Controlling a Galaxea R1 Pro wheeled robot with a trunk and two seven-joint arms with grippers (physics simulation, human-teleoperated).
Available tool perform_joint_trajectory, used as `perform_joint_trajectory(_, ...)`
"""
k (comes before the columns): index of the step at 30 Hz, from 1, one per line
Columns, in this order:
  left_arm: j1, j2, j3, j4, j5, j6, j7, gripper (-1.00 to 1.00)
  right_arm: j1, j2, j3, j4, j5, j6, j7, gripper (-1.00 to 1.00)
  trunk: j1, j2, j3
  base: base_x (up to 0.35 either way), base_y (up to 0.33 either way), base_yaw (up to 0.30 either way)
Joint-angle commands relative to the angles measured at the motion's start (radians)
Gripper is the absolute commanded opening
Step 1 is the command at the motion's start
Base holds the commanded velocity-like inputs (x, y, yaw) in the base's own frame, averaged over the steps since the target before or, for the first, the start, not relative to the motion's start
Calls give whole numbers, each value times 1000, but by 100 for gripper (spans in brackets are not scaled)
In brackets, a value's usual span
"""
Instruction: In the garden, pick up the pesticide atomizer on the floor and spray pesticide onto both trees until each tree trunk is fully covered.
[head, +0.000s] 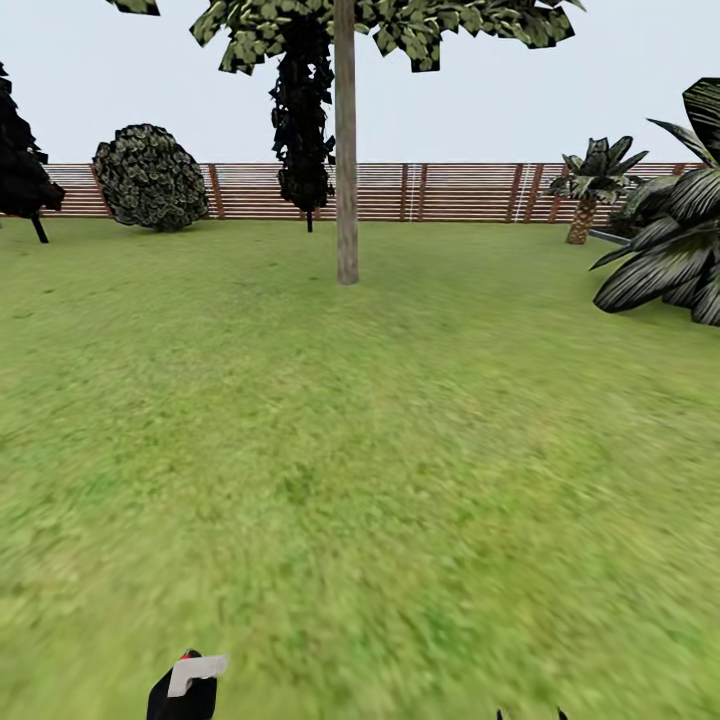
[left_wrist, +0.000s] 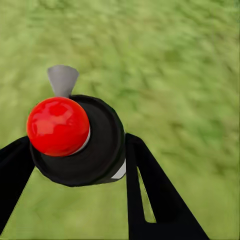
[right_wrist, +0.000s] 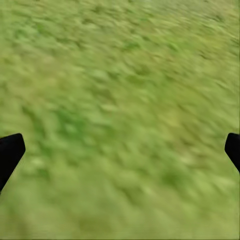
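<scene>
The pesticide atomizer (head: 186, 688) pokes up at the head view's bottom edge, left of centre. In the left wrist view its dark cap (left_wrist: 100, 150) carries a red dot (left_wrist: 57, 126) and a grey nozzle (left_wrist: 62, 80). My left gripper (left_wrist: 75, 152) is shut on it, one black finger (left_wrist: 150, 190) on each side. One tree trunk (head: 346, 180) rises straight ahead across the lawn (head: 360, 450), its green crown (head: 420, 25) at the top edge. My right gripper (right_wrist: 120, 150) is open over grass, and its fingertips (head: 530, 714) just show low in the head view.
A brown slat fence (head: 450, 192) closes the far side. A round dark bush (head: 150, 178) and a near-black cone tree (head: 302, 120) stand before it, another dark tree (head: 20, 160) at far left. Striped-leaf plants (head: 670, 250) crowd the right side.
</scene>
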Motion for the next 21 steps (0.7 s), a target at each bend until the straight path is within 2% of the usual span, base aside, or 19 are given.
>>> perform_joint_trajectory(1,0,0,0,0,0,0,0,-100,0,0,0,0,0,0,0,100,0,0,0,344,0,0)
perform_joint_trajectory(21,0,0,0,0,0,-1,0,-100,0,0,1,0,0,0,0,100,0,0,0,344,0,0)
